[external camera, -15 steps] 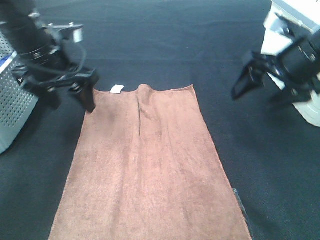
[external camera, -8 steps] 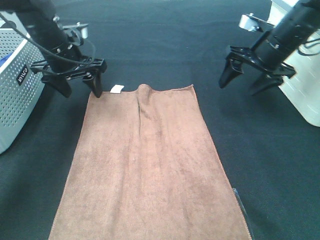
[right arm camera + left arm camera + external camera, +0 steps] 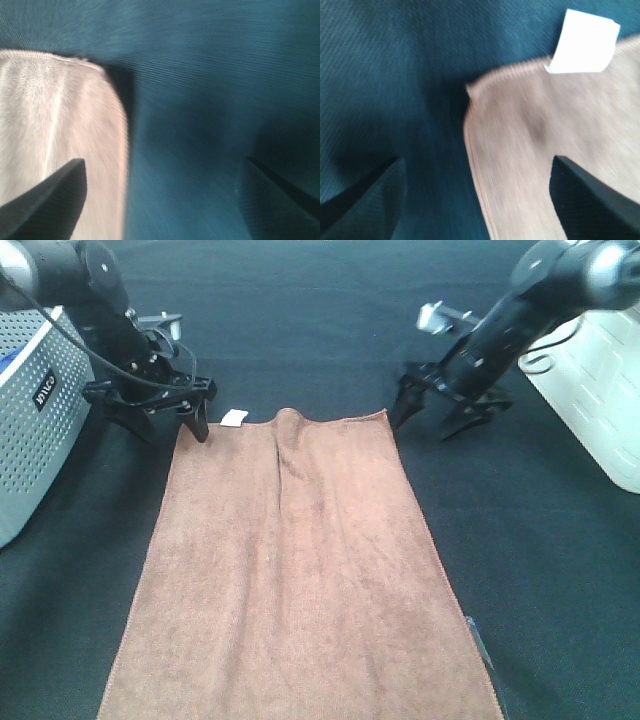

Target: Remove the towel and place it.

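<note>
The brown towel (image 3: pixel 295 570) lies flat on the dark table covering, its white tag (image 3: pixel 233 418) at the far left corner and a small ridge at the far edge. My left gripper (image 3: pixel 165 423) is open and low over the far left corner, one finger over the towel (image 3: pixel 545 145), the other over the covering. The tag (image 3: pixel 585 42) shows close by. My right gripper (image 3: pixel 428 418) is open and low beside the far right corner; its view shows that corner (image 3: pixel 60 120) under neither finger. Neither gripper holds anything.
A perforated grey bin (image 3: pixel 35 410) stands at the left edge, close to the left arm. A white box (image 3: pixel 600 390) stands at the right edge. The dark covering (image 3: pixel 320 320) stretches beyond the towel's far edge.
Both grippers have come down and inward toward the towel's far corners. The right one moved left a long way. The towel has not moved.
</note>
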You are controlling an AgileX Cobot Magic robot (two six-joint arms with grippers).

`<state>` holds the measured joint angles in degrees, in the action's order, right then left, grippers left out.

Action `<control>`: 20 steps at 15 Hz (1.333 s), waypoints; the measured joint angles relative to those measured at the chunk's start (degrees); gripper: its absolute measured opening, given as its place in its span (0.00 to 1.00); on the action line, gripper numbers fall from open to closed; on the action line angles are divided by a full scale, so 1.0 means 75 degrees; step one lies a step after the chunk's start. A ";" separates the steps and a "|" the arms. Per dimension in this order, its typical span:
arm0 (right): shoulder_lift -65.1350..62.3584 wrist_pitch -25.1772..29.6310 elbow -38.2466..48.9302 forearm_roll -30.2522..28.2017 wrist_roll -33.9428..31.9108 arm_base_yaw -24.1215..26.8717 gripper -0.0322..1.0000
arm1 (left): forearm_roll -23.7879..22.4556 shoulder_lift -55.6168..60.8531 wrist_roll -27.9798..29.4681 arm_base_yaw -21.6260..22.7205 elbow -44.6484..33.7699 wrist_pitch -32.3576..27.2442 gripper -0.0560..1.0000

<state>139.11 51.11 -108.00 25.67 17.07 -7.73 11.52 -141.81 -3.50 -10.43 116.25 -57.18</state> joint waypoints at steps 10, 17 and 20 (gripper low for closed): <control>0.0489 -0.1039 -0.0458 0.0153 0.0222 -0.0649 0.76 | 0.0497 -0.0275 -0.0382 0.0000 0.0176 0.0008 0.75; 0.0550 -0.1451 -0.0458 -0.0084 0.0443 -0.0970 0.64 | 0.0588 -0.0374 -0.0451 -0.0313 0.0206 0.0420 0.56; 0.0581 -0.1627 -0.0458 -0.0290 0.0443 -0.0970 0.33 | 0.0573 -0.0420 -0.0611 -0.0313 0.0206 0.0497 0.22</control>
<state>143.47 38.90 -111.44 23.49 20.40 -15.01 15.81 -144.96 -8.08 -12.78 117.80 -53.46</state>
